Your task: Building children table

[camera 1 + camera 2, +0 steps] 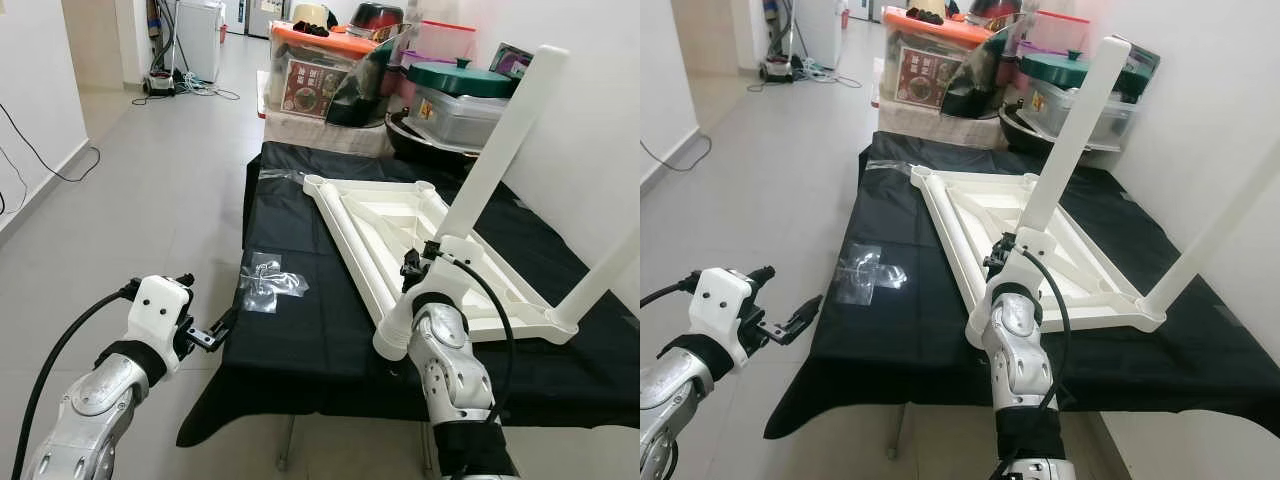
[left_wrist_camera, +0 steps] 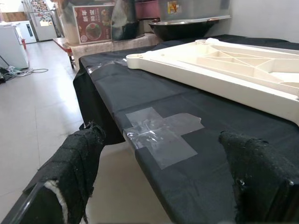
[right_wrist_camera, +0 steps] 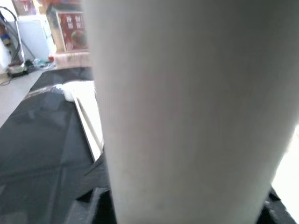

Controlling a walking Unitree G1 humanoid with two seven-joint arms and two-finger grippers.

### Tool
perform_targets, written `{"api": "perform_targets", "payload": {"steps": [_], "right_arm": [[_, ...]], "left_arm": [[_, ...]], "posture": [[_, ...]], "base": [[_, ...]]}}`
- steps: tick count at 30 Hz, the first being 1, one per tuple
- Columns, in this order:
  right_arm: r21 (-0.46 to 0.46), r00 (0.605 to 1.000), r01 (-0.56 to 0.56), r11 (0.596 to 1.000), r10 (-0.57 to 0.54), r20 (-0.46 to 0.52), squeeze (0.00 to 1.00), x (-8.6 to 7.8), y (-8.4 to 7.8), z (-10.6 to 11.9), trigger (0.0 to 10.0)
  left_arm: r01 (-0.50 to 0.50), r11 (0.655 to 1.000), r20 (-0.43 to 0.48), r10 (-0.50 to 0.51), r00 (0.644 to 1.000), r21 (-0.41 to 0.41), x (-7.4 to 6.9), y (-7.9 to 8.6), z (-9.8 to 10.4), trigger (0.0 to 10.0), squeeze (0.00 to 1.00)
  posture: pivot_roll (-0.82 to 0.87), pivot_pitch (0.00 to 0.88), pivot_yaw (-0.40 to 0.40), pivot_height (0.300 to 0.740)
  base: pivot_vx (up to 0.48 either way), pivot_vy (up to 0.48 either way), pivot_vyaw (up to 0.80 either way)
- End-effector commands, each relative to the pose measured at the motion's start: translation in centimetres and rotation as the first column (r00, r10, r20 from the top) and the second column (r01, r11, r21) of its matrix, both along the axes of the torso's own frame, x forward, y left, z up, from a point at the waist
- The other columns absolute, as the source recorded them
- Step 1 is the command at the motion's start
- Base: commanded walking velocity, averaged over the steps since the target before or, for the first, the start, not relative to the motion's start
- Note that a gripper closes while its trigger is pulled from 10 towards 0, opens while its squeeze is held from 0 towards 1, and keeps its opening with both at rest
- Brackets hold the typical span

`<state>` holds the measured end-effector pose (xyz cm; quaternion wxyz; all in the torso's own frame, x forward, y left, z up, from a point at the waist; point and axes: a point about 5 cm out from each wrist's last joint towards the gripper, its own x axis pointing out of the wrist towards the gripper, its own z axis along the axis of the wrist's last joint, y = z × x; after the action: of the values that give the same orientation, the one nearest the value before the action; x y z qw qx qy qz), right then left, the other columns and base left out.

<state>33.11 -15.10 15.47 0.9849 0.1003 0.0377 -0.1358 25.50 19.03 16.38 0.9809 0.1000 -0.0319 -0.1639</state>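
Pale tiled floor, white walls (perhaps a fridge beyond), black-draped bench.

I can't read any text here. The red printed card on the box behind my table carries characters, perhaps Chinese, too small to make out.

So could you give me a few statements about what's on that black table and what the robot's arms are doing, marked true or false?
1. The white tabletop lies upside down on the black cloth. True.
2. The right gripper holds a white leg. True.
3. The left gripper grips the tabletop. False: it hovers open at the cloth's edge.
4. All four legs are fitted. False: two stand up.
5. The clear plastic bag lies on the floor. False: on the cloth.
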Motion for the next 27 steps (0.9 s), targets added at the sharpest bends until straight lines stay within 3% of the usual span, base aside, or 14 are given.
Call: {"api": "perform_targets", "payload": {"steps": [1, 9, 14, 20, 21, 22, 24, 26, 27], "right_arm": [[0.046, 0.998, 0.038, 0.998, -0.036, -0.052, 1.00, -0.6, -1.5, -1.3, 10.0], [0.039, 0.997, 0.006, 0.999, -0.009, 0.079, 1.00, -0.6, -1.9, 1.9, 10.0], [0.036, 0.980, -0.108, 0.993, 0.101, 0.170, 1.00, -0.7, -1.9, 4.2, 10.0], [-0.004, 0.950, -0.245, 0.969, 0.241, 0.198, 1.00, -0.3, -2.0, 4.8, 10.0], [-0.019, 0.934, -0.303, 0.953, 0.301, 0.194, 0.00, 0.0, -2.3, 4.9, 10.0], [-0.029, 0.918, -0.354, 0.935, 0.353, 0.179, 0.00, 0.3, -2.9, 4.7, 10.0], [-0.029, 0.918, -0.354, 0.935, 0.353, 0.179, 0.00, 0.3, -2.9, 4.7, 10.0], [-0.024, 0.876, -0.467, 0.884, 0.466, 0.125, 0.00, 0.8, -4.2, 3.7, 10.0], [-0.024, 0.876, -0.467, 0.884, 0.466, 0.125, 0.00, 0.8, -4.2, 3.7, 10.0]], "left_arm": [[0.016, 1.000, -0.006, -0.016, 1.000, 0.002, 0.2, -0.3, -0.1, 10.0, 0.00], [0.020, 1.000, -0.002, -0.020, 1.000, 0.008, 0.5, -0.2, 0.0, 10.0, 0.00], [0.026, 1.000, 0.003, -0.026, 1.000, 0.008, 0.6, -0.3, 0.0, 10.0, 0.00], [0.031, 1.000, 0.004, -0.031, 1.000, 0.004, 0.7, -0.4, 0.0, 10.0, 0.00], [0.034, 0.999, 0.005, -0.034, 0.999, 0.003, 0.7, -0.5, -0.1, 10.0, 0.00], [0.037, 0.999, 0.005, -0.037, 0.999, 0.001, 0.7, -0.6, -0.1, 10.0, 0.00], [0.037, 0.999, 0.005, -0.037, 0.999, 0.001, 0.7, -0.6, -0.1, 10.0, 0.00], [0.041, 0.999, 0.006, -0.041, 0.999, 0.000, 0.8, -0.8, -0.1, 10.0, 0.00], [0.041, 0.999, 0.006, -0.041, 0.999, 0.000, 0.8, -0.8, -0.1, 10.0, 0.00]], "posture": [[0.10, 0.000, -0.146, 0.740], [0.08, 0.000, -0.134, 0.740], [0.07, 0.000, -0.130, 0.740], [0.06, 0.000, -0.130, 0.740], [0.06, 0.000, -0.130, 0.740], [0.06, 0.000, -0.133, 0.740], [0.06, 0.000, -0.133, 0.740], [0.06, 0.000, -0.137, 0.740], [0.06, 0.000, -0.137, 0.740]], "base": [[0.000, 0.000, 0.00], [0.000, 0.000, 0.00], [0.000, 0.000, 0.00], [0.000, 0.000, 0.00], [0.000, 0.000, 0.00], [0.000, 0.000, 0.00], [0.000, 0.000, 0.00], [0.000, 0.000, 0.00], [0.000, 0.000, 0.00]]}}
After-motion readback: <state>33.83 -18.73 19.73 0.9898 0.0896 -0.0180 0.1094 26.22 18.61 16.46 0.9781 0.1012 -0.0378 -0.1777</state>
